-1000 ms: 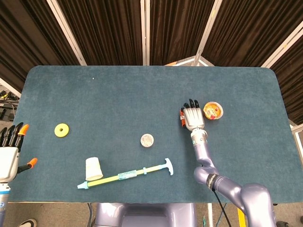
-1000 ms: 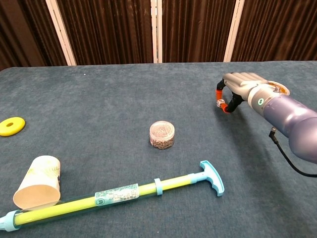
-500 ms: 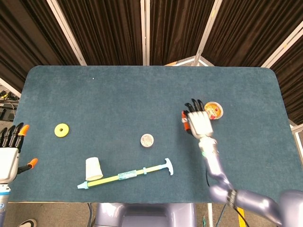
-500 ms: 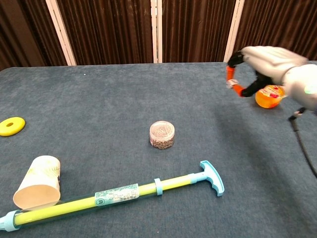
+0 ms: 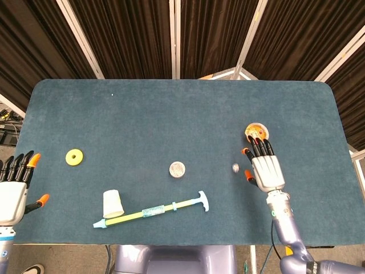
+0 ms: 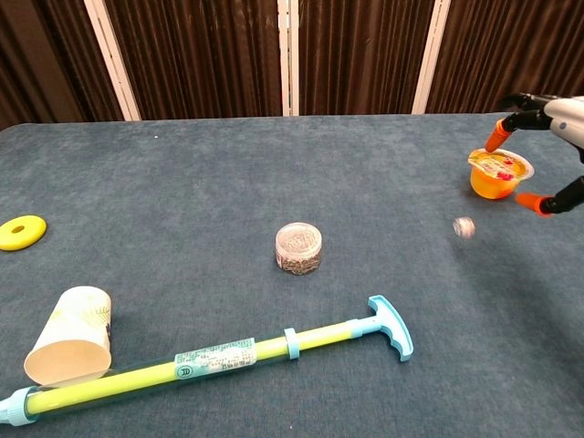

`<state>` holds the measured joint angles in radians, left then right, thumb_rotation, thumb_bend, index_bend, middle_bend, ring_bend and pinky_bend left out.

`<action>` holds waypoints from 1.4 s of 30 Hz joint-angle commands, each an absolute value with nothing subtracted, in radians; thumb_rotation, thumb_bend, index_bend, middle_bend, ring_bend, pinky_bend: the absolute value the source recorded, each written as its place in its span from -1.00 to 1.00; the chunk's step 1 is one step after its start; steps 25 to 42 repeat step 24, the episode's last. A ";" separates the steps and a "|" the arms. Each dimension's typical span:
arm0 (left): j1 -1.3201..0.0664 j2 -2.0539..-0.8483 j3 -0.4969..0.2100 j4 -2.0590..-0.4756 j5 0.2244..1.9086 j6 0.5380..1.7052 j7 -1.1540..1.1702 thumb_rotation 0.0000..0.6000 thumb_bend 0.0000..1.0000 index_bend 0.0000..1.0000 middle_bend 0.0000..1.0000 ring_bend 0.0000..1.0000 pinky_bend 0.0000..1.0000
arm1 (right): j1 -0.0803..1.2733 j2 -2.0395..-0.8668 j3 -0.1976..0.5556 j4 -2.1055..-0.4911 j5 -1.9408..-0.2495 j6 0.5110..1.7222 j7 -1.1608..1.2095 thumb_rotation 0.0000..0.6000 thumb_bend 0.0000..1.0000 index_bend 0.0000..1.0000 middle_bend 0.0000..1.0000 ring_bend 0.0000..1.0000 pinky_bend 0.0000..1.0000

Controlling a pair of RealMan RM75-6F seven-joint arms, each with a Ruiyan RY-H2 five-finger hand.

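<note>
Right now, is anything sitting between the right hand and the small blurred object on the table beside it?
Nothing visible: only bare table lies between the right hand and the small blurred object. The jelly cup sits beyond the fingertips.

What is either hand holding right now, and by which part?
Nothing. The right hand is open above the table beside the orange jelly cup; the left hand is open off the table's edge.

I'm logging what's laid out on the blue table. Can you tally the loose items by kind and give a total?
Yellow ring: 1
Paper cup, lying on its side: 1
Long yellow-green pump with blue handle: 1
Small clear round container: 1
Orange jelly cup: 1
Tiny pale object, too blurred to identify: 1
Total: 6
</note>
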<state>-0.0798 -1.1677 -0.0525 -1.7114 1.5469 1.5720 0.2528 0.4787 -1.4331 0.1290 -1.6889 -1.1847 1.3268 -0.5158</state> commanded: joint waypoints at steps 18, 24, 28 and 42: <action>-0.056 -1.154 -0.031 -1.722 1.584 1.599 0.242 1.00 -0.91 -1.00 -1.00 -1.00 -1.00 | 0.254 -1.309 -0.032 -1.656 -1.416 1.525 -0.288 1.00 -0.60 -0.64 -1.00 -1.00 -1.00; -0.054 -1.161 -0.024 -1.709 1.582 1.588 0.244 1.00 -0.91 -1.00 -1.00 -1.00 -1.00 | 0.204 -1.293 -0.051 -1.585 -1.489 1.580 -0.199 1.00 -0.61 -0.69 -1.00 -1.00 -1.00; -0.054 -1.161 -0.024 -1.709 1.582 1.588 0.244 1.00 -0.91 -1.00 -1.00 -1.00 -1.00 | 0.204 -1.293 -0.051 -1.585 -1.489 1.580 -0.199 1.00 -0.61 -0.69 -1.00 -1.00 -1.00; -0.054 -1.161 -0.024 -1.709 1.582 1.588 0.244 1.00 -0.91 -1.00 -1.00 -1.00 -1.00 | 0.204 -1.293 -0.051 -1.585 -1.489 1.580 -0.199 1.00 -0.61 -0.69 -1.00 -1.00 -1.00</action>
